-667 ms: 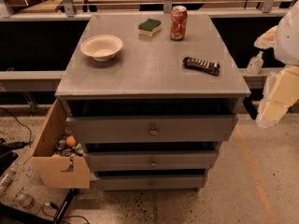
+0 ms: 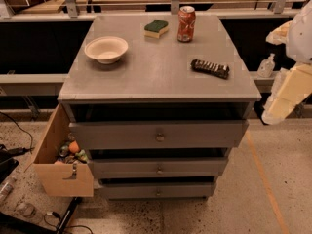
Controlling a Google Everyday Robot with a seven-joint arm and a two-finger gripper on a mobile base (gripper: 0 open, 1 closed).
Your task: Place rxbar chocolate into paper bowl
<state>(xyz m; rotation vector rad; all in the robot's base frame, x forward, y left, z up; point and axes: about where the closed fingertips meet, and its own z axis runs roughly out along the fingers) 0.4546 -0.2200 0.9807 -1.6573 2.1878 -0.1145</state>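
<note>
While the chocolate bar (image 2: 210, 68) lies near the table's (image 2: 146, 84) right edge and the bowl (image 2: 106, 49) near its left, the end effector (image 2: 285, 99) hangs beyond the right edge, open and empty.

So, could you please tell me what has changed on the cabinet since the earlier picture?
Nothing has visibly moved. The gripper hangs at the right edge, beside the cabinet and off its top, much as before, holding nothing. The chocolate bar lies untouched at the right front, the paper bowl sits empty at the left, and the sponge and can stand at the back.
</note>
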